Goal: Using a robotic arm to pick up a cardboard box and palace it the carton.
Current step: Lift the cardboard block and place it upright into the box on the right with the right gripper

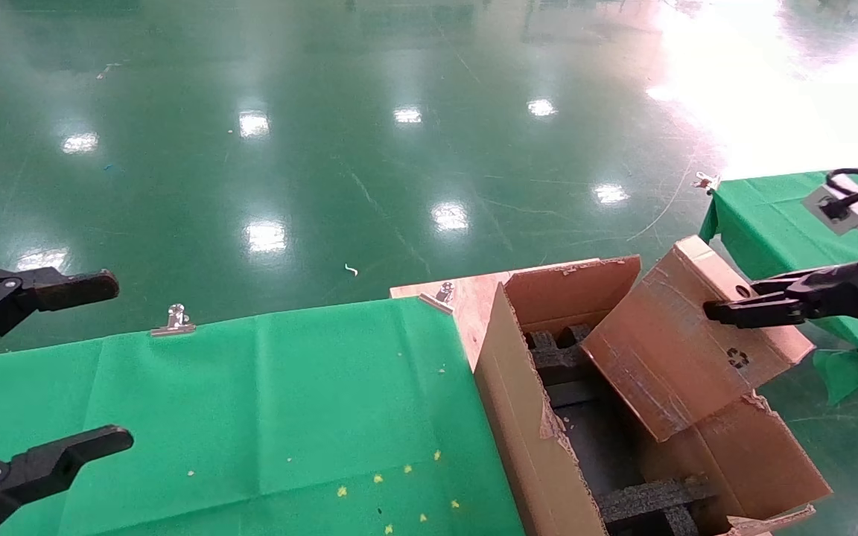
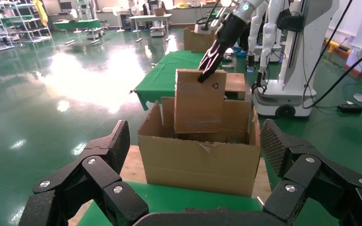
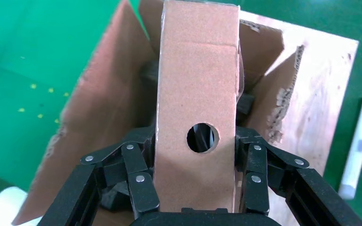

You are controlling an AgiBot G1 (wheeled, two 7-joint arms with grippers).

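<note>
Cardboard box (image 1: pixel 678 350) hangs tilted over the open carton (image 1: pixel 526 424), its lower end dipped between the carton's flaps while its upper end sticks out above them. The right gripper (image 1: pixel 723 311) pinches that upper end: in the right wrist view its black fingers (image 3: pixel 139 181) press against both broad faces of the box (image 3: pixel 195 117), on either side of the narrow edge with a round hole. The box does not reach far down inside, since its lower edge shows just above the carton's near wall in the left wrist view, though the box itself covers much of the interior from above. Black foam blocks (image 1: pixel 649 497) show only in part on the carton floor. The robotic arm (image 2: pixel 231 28) behind the right gripper is mostly cut off in the head view; the left wrist view shows it reaching down to the box (image 2: pixel 199 101) from above the far green table (image 2: pixel 167 75). The left gripper (image 1: pixel 42 372) hovers well apart at the left over the near green table (image 1: pixel 250 417), fingers spread wide with nothing between them, and its arm is out of frame. The carton stands on a wooden board (image 1: pixel 474 298) just beside that table.
</note>
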